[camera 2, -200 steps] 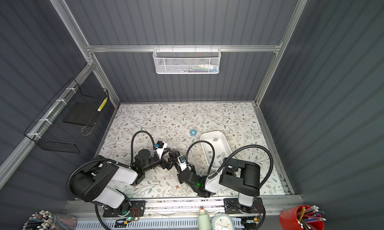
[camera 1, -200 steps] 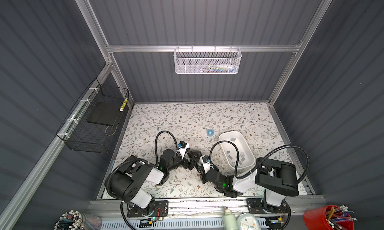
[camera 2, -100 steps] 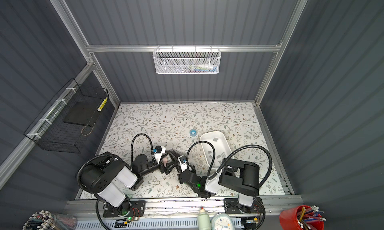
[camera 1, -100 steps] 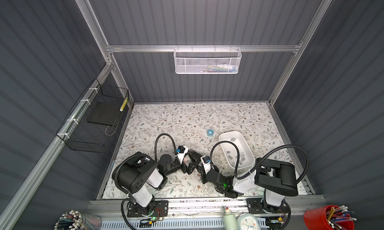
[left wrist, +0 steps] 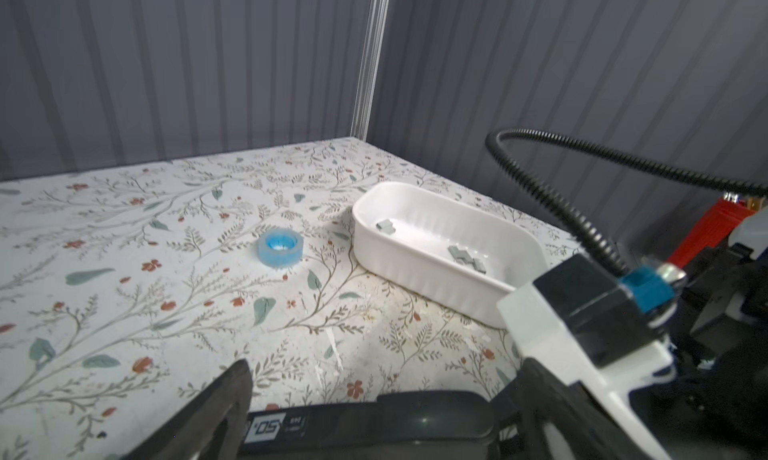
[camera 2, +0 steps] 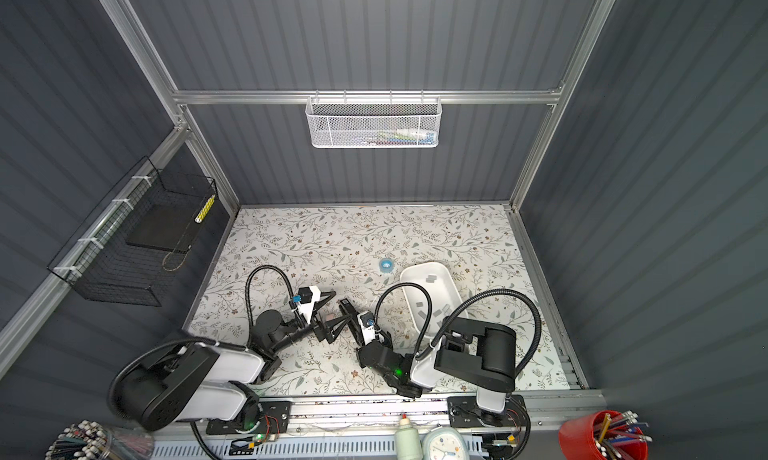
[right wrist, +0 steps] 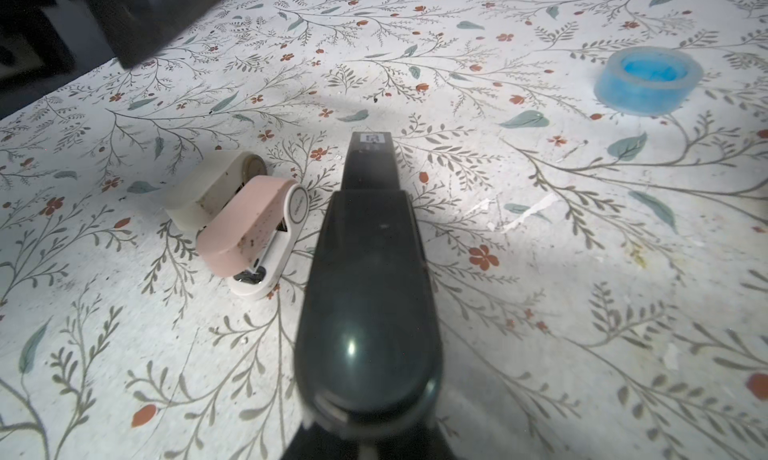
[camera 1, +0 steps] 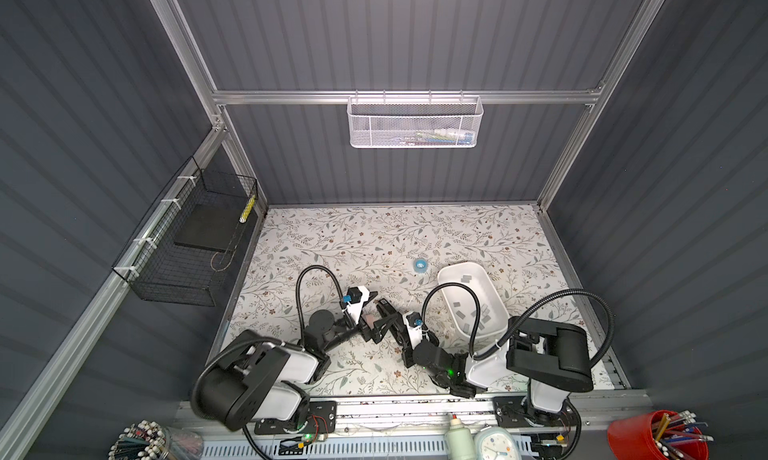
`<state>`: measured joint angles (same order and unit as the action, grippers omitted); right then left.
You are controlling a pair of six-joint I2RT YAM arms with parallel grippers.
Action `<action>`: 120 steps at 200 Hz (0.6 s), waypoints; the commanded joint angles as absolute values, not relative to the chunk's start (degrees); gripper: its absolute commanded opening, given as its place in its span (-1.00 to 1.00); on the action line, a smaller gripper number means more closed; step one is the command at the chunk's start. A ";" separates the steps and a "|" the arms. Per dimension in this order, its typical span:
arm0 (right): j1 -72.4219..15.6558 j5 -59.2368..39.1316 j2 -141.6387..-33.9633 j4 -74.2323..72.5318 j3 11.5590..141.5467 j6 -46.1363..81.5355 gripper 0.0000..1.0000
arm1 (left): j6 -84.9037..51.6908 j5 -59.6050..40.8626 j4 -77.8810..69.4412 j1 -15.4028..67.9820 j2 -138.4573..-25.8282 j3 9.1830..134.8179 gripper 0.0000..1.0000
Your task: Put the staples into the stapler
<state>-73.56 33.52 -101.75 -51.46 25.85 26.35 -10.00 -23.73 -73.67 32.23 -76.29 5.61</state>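
Staples lie loose as short grey strips in the white tray, at about 4 o'clock on the table in both top views. None of them is near the black stapler yet. That stapler sits at 6 o'clock, close to the front edge, nose toward 11 o'clock, and its lid looks closed. The right gripper has its jaws pressed onto the stapler's rounded rear. The left gripper has its jaws spread wide, hovering well above the stapler's front, apparently touching nothing.

Opening the lid is the likely next step, and the grip looks like the weak point. The rear pinch is short and on a smooth curved shell, so a pull at the front could swivel the stapler or slip it free. A pink mini stapler lies just beside it at 9 o'clock, and a closing left jaw could catch or shove it. The right arm's cable loops over the tray, so it could foul a reach into the tray. The strips lie flat on the tray floor, some overlapping, so a pinch may lift two, snap one or miss. A blue tape roll at 1 o'clock is well clear.
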 commanded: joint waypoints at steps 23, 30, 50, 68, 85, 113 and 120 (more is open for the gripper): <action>-73.82 34.80 -102.66 -49.06 25.80 26.55 -0.83 | -9.71 -15.14 -54.40 32.08 -63.66 6.68 1.00; -73.83 34.81 -102.36 -48.52 25.90 26.52 -0.82 | -10.00 -14.24 -52.35 32.02 -62.48 7.20 0.99; -73.83 34.88 -100.66 -44.72 26.63 26.95 -0.50 | -10.64 -12.13 -46.55 32.04 -60.77 9.16 0.99; -73.92 35.43 -98.94 -41.80 27.05 27.24 -0.09 | -11.02 -10.70 -46.12 32.05 -60.83 9.32 0.99; -74.09 35.29 -97.55 -41.77 26.55 27.09 0.05 | -11.12 -9.98 -44.95 32.08 -61.40 10.14 0.99; -74.18 34.98 -94.68 -40.69 26.06 26.72 0.07 | -11.34 -9.31 -44.47 32.08 -63.48 11.06 0.99; -74.18 34.88 -93.82 -39.91 26.25 26.48 0.07 | -11.35 -9.14 -44.52 32.06 -63.98 11.28 0.99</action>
<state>-73.89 34.04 -96.38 -42.63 26.41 26.92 -10.90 -10.87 -46.15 32.23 -62.54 9.32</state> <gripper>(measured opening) 0.533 0.997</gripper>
